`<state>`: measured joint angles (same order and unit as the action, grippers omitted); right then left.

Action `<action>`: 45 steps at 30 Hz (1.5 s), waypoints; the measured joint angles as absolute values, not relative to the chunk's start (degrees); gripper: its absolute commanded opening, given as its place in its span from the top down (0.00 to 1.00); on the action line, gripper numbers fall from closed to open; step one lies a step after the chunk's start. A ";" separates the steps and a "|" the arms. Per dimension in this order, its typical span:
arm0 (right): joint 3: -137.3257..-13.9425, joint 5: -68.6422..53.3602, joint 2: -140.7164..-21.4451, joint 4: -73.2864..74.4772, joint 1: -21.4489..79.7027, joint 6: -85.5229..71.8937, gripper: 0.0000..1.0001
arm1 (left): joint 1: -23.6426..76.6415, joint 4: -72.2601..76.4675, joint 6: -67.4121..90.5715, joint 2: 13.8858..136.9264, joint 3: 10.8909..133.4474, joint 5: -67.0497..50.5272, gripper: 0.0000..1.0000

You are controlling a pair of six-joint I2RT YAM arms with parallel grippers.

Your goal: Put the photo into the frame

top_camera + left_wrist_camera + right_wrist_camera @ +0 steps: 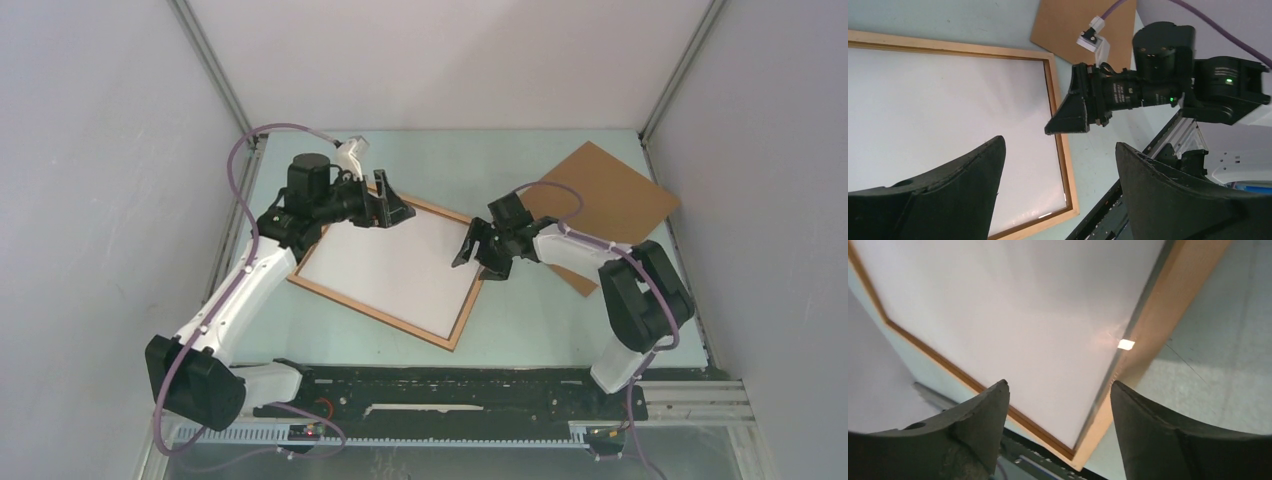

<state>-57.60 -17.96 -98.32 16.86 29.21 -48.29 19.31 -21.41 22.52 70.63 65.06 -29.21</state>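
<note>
With left claw [391, 207] and right claw [468, 250] both spread, gently press the photo's [385, 265] white edge flat inside the wooden frame [1159, 325].

Beside the frame [370, 315], the table [520, 330] on its near side and far side lies open for a pass. The left gripper [393, 208] blocks the frame's far-left corner, the right gripper [472, 262] its right edge; just beyond lies the flat backing board [610, 195]
</note>
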 measured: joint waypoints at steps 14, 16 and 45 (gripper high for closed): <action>-58.57 -1.13 -81.25 38.06 20.56 -35.33 0.01 | 19.18 -17.63 25.04 68.60 62.57 -31.11 0.10; -58.48 -1.63 -79.59 38.96 15.29 -34.57 0.00 | 19.18 -17.10 25.36 68.58 62.43 -31.59 0.10; -39.38 -21.15 -75.99 26.68 -20.99 -30.22 0.02 | 30.11 -9.82 27.00 76.99 58.72 -15.05 0.04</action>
<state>-39.38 -21.15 -75.99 26.68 -20.99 -30.22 30.11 -9.82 27.00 76.99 58.72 -15.05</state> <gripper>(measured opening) 0.982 0.981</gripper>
